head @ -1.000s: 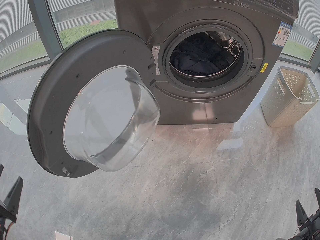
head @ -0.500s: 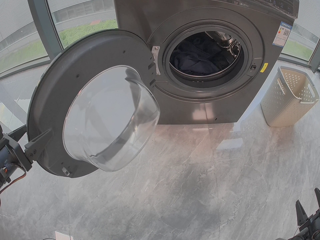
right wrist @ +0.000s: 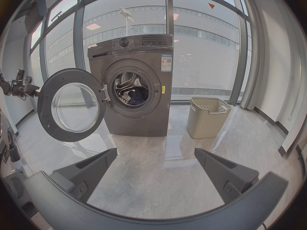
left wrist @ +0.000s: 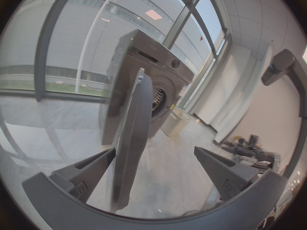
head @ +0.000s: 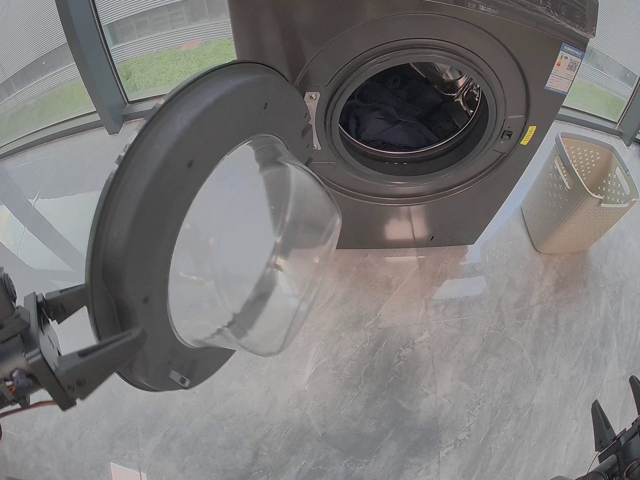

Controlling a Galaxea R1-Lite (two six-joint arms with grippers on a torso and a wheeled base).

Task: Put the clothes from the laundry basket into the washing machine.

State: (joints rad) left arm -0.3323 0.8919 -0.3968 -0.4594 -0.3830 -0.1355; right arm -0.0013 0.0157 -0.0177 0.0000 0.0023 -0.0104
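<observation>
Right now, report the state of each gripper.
Left gripper: open, its fingers either side of the door edge.
Right gripper: open, holding nothing.

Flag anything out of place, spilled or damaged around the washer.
Nothing stands out. The door hangs open with the left gripper open astride its rim, dark clothes lie inside the drum, and the laundry basket stands upright beside the washing machine.

The dark grey front-loading washing machine [head: 400, 225] has a smooth, satin, metal-look shell. Its round door rim [head: 167, 168] is matt grey plastic, and the bulging window [head: 260, 255] is clear and glossy. A shiny steel drum [head: 460, 81] holds soft dark blue cloth [head: 387, 125]. The beige perforated laundry basket [head: 573, 201] is matt plastic, and the grey veined floor [head: 433, 368] gleams, polished.
</observation>
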